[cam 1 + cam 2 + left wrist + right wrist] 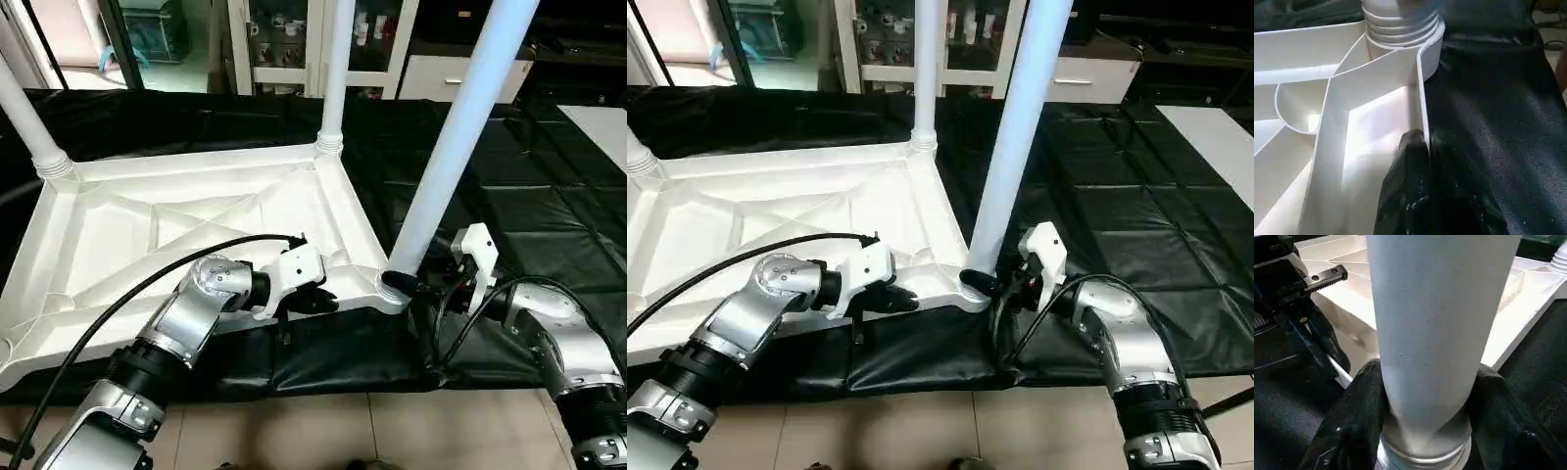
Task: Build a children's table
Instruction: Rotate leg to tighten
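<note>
- The white plastic square table top lies upside down on the large black-sheeted table, its X-ribbed underside facing up, its near edge at the table's near side.
- Its rounded corner sockets act as holders: the far-left socket holds a white tapered tube leg, the far-right socket holds a second white leg, and the near-right socket holds a third white leg that leans to the right.
- The near-left corner is cut off by the picture edge and the left forearm, so whether that socket is filled cannot be told.
- All three legs run out of the head views, so their upper ends are unseen.
- The left gripper has its black fingers clamped on the raised rim of the top's near edge, just left of the near-right socket.
- The right gripper has its black fingers closed around the base of the third leg, just above its socket.
- White cabinets with glass doors stand beyond the table; their contents are too small to make out.
</note>
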